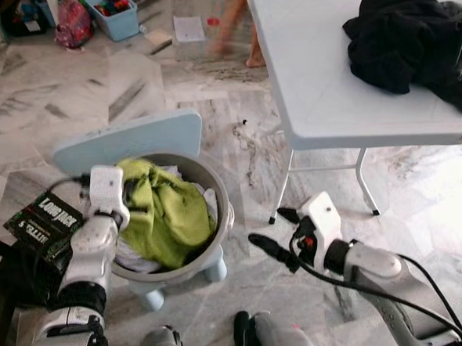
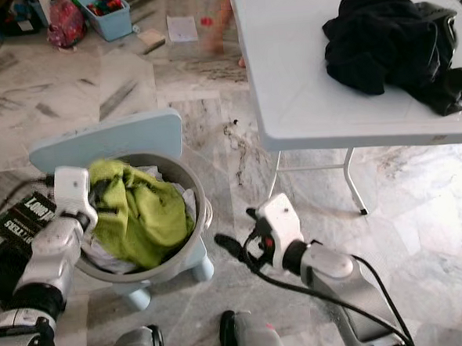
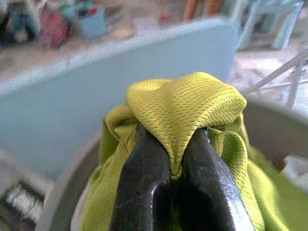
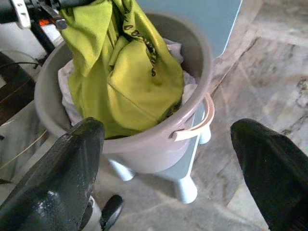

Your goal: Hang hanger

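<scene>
1. Your left gripper [image 3: 175,168] sits at the left of the head view, over the grey bucket [image 1: 216,191]. Its two black fingers [image 3: 144,187] are pinched tight on a fold of the lime-green garment [image 1: 166,208], which is bunched up above the bucket's rim.
2. You see the bucket standing on a pale blue stool [image 1: 131,140] at the lower left of the frame, with white laundry [image 4: 65,79] under the green cloth.
3. Your right gripper [image 1: 268,247] hangs low at the lower centre, just beside the bucket, over the marble floor [image 1: 237,149]. Its fingers [image 4: 62,163] are spread wide and hold nothing.
4. You have the white tabletop [image 1: 311,74] at the upper right, with a heap of black clothing [image 1: 411,40] on it.
5. You cannot make out a hanger anywhere in these views.
6. A black box [image 1: 44,220] lies at the left edge beside the stool.
7. A person's bare feet [image 1: 254,59] show, blurred, at the top centre beside the tabletop.
</scene>
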